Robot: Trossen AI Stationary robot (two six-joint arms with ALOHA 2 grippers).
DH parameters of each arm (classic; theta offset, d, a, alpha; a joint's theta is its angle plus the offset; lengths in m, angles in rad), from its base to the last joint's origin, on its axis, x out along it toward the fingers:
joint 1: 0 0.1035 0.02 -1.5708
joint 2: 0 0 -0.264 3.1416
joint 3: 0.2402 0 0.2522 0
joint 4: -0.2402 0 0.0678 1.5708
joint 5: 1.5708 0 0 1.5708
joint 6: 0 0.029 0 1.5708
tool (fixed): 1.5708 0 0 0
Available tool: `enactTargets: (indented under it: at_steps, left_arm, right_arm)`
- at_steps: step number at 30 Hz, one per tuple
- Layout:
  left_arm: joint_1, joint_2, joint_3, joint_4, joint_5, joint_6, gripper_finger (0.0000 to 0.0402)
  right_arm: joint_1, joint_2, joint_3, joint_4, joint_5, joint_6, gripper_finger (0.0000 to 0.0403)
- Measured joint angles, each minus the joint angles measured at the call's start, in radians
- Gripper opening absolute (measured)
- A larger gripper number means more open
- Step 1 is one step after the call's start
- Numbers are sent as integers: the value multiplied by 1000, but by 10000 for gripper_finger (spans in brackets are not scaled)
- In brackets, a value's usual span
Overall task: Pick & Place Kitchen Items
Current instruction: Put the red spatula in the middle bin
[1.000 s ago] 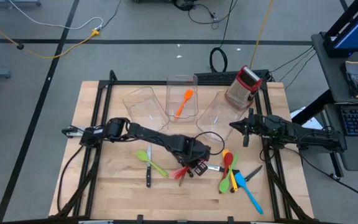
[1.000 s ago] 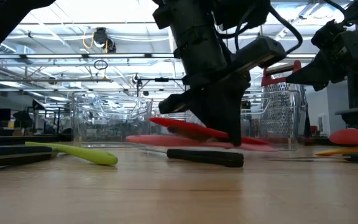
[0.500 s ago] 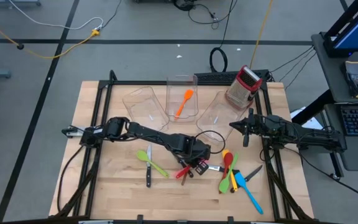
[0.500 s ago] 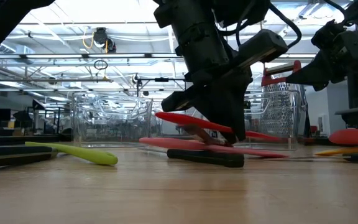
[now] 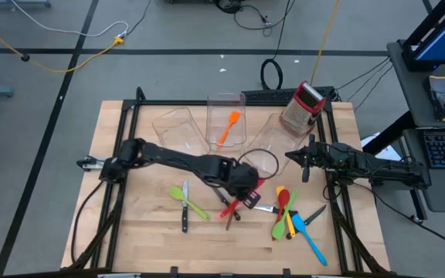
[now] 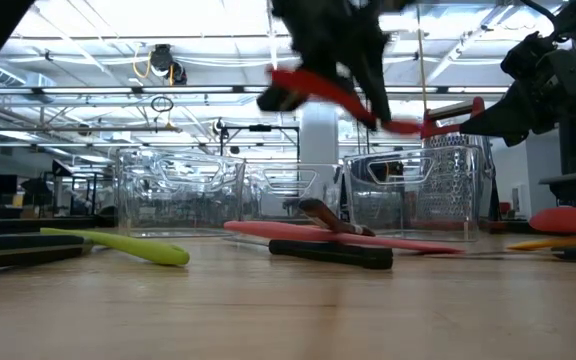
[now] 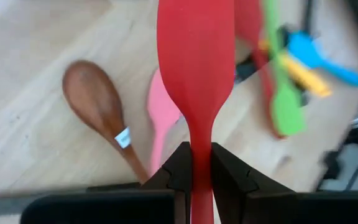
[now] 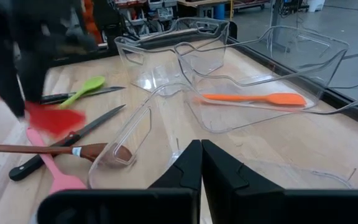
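My left gripper hangs above the table's middle, shut on a red spatula, whose blade shows ahead of the fingers. Below it a pink spatula, a brown spoon and a black-handled knife lie flat on the table. An orange spatula lies in the middle clear bin. My right gripper waits shut at the table's right side, touching nothing. My left gripper pinches the red spatula's handle between its two fingers, just behind the blade. The fingers come slanting down from above. The spatula is lifted clear of the table, close to level, tilted a little in the low view.
Clear bins stand at the far middle, beside a red-topped grater. A green spoon and a knife lie near left. A cluster of red, green, yellow and blue utensils lies near right.
My left gripper has risen, still shut on the red spatula, and carried it from just above the table to well clear of it. The pink spatula and brown spoon beneath have shifted a little; the knife has stayed where it lay.
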Motion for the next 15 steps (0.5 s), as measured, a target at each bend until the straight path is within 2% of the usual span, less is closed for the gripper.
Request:
enactTargets:
  at_steps: [3, 10, 15]
  left_arm:
    - [2, -67, 0, -36, -45, -45, 39]
    - [18, -213, 0, -101, -225, -142, 39]
    - [66, -278, 0, -108, -262, -257, 39]
  right_arm:
    - [0, 0, 0, 0, 0, 0, 4]
    - [0, 0, 0, 0, 1, 0, 4]
    - [0, 0, 0, -2, 0, 0, 4]
